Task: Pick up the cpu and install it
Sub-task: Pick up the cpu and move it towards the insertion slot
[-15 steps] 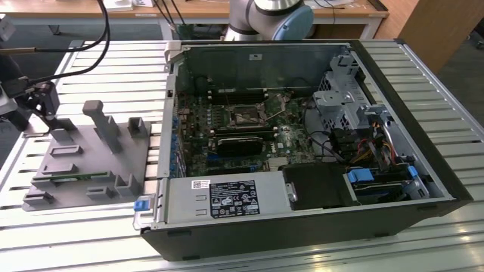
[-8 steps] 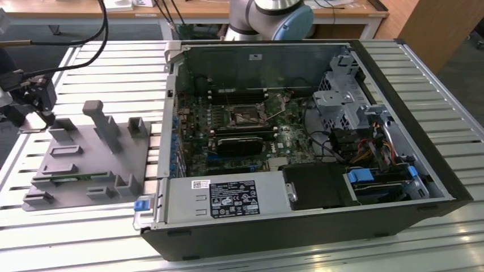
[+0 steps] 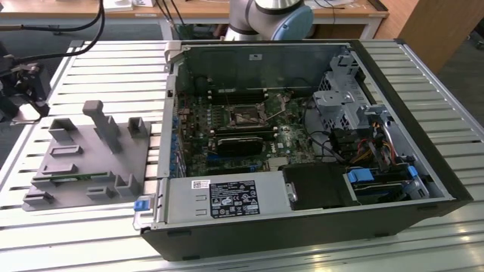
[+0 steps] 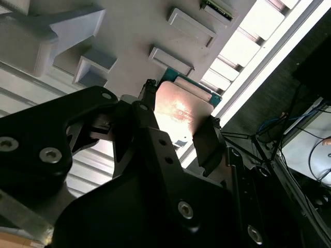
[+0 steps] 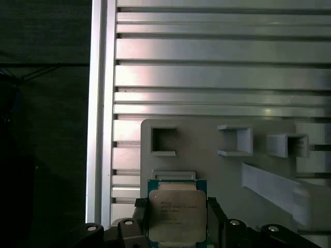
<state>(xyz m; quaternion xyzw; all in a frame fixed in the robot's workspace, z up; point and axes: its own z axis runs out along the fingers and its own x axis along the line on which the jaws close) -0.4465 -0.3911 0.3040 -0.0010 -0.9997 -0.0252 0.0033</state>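
Observation:
The cpu [image 5: 177, 221] is a small square chip with a silvery metal top and a green rim. My gripper [image 5: 176, 206] is shut on it, one black finger [image 5: 140, 219] against each side. In the second wrist view the cpu [image 4: 178, 116] shines between the same fingers of the gripper [image 4: 179, 109]. It sits over the edge of the grey fixture tray [image 5: 207, 160]; it does not touch the tray. In the exterior view the arm's black wrist end [image 3: 21, 93] is at the far left, beside the tray [image 3: 83, 158]. The motherboard socket [image 3: 246, 118] lies inside the open computer case [image 3: 302, 141].
The tray has upright pegs [image 3: 102, 122] and several box-shaped pockets. Everything stands on a slatted aluminium table [image 5: 207, 57]. The case walls, a drive cage [image 3: 340, 102] and cables [image 3: 363, 153] surround the motherboard. The arm's base [image 3: 268, 14] is behind the case.

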